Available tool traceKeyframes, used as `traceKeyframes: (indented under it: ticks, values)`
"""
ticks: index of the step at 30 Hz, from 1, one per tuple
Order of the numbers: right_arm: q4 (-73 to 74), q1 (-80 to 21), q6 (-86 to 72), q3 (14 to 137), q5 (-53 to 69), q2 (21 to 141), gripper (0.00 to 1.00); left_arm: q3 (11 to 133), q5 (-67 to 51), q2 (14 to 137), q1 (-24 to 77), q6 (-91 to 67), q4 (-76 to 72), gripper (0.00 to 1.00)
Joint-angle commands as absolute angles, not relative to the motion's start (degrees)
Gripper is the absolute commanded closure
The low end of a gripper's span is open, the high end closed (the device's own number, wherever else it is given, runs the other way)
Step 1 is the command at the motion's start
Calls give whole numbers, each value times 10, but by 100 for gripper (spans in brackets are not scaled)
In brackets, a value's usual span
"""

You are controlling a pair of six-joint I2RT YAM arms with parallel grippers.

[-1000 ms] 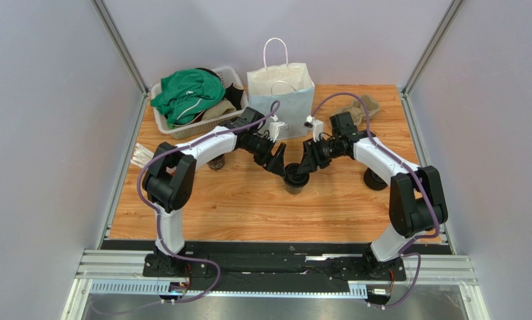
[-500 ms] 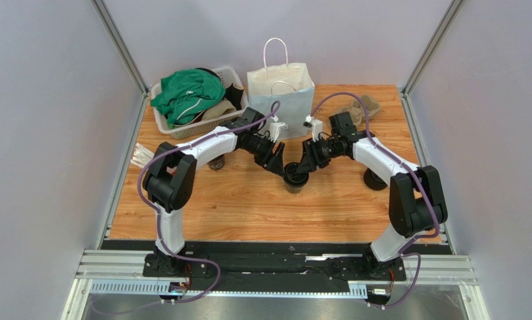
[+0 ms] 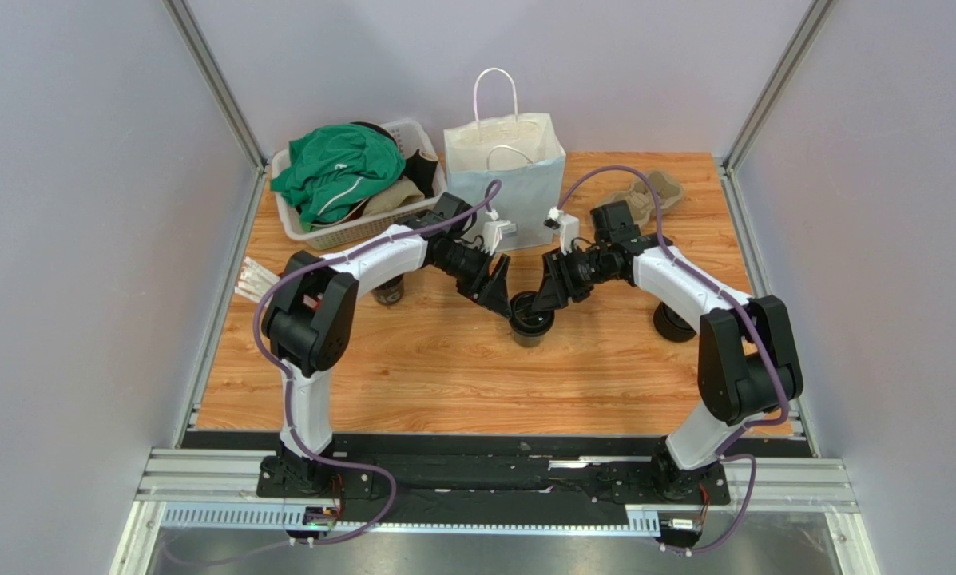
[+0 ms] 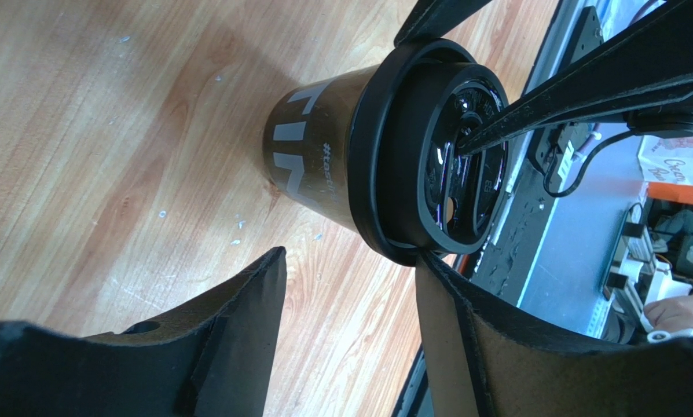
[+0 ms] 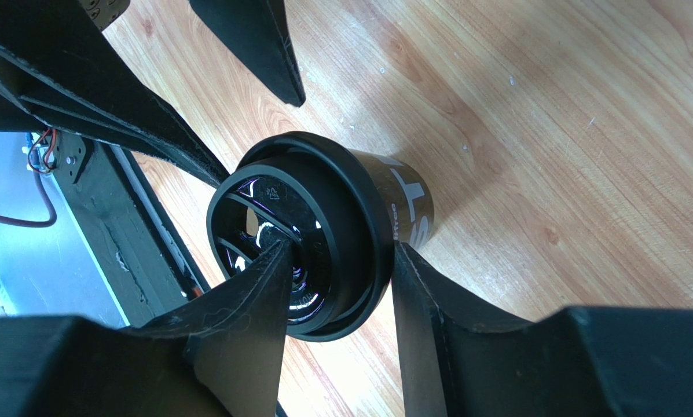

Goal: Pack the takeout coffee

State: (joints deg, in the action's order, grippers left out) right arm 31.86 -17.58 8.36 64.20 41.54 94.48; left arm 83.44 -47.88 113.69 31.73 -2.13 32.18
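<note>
The takeout coffee (image 3: 530, 321) stands upright mid-table, a brown paper cup (image 4: 310, 156) with a black round lid (image 5: 324, 217). My right gripper (image 5: 341, 250) is shut on the lid from the right: one finger presses the lid's top, the other sits against the side just under the rim. In the top view the right gripper (image 3: 547, 297) is over the cup. My left gripper (image 4: 350, 254) is open at the cup's left. One of its fingertips (image 4: 428, 265) touches the lid's rim, the other hangs free over the wood. The left gripper (image 3: 498, 296) holds nothing.
A white paper bag (image 3: 506, 162) with handles stands open behind the cup. A basket (image 3: 306, 225) of green clothes is at back left. A squat black round piece (image 3: 672, 321) lies by the right arm and a brown tray (image 3: 653, 192) at back right.
The left gripper's jaws have narrowed and its tip has edged in against the lid's rim. The right gripper and the cup have not moved.
</note>
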Motion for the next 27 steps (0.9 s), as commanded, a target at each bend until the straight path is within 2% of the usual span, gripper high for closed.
traceKeyframes:
  ticks: [1,9,17,27]
  values:
    - [333,-185,125,633,344,987,54,849,-451,1116,306,-1,296,33]
    - [388,-185,185,678,357,1016,53,885,-452,1100,290,-1,299,31]
    - [454,-185,250,733,379,1050,52,853,-472,1095,278,-9,270,31]
    - [467,-186,279,751,382,1063,52,856,-501,1114,279,-26,259,32]
